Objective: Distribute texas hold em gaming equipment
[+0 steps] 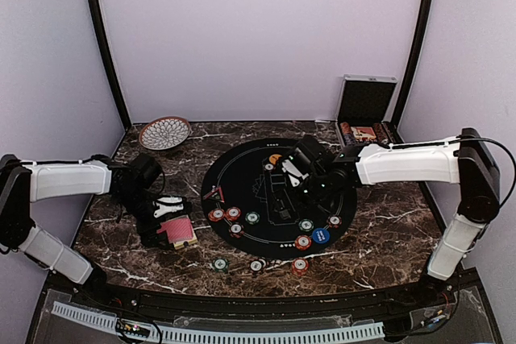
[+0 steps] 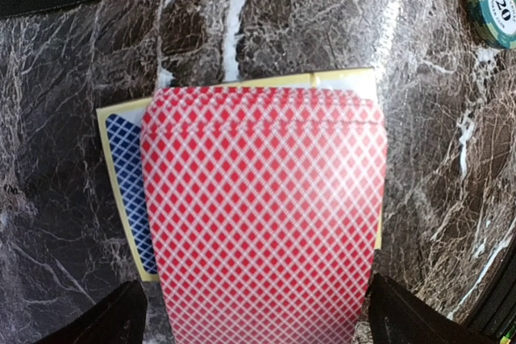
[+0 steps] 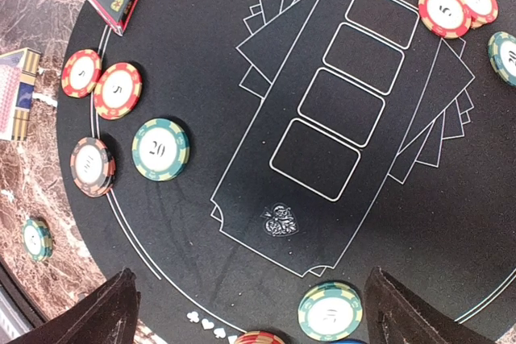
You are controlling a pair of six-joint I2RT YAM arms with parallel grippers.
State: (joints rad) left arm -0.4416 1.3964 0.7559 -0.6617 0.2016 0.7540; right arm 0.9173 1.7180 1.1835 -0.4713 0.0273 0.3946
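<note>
Dealing the cards seemed to be the step in hand. The stack of red diamond-backed playing cards [image 2: 266,223] lay flat on a blue-and-yellow card box [image 2: 125,191] on the dark marble tabletop [image 2: 306,22], left of the round black felt mat [image 1: 242,175]. The left arm [image 1: 68,179] reached in from the side, wrist bent down over the stack. The left jaws stood wide open with a tip at either side of the stack's near end, gripping nothing.

The right arm [image 1: 407,163] stretched level across the mat. The right jaws were also fully spread and empty, above the printed card outlines. Red [image 3: 118,90] and green [image 3: 160,148] round poker chips sat around the mat, and a few more [image 1: 256,265] lay on the marble near its front edge.

The next move probably called for lowering and closing squarely on the stack's edges without dragging the box.
</note>
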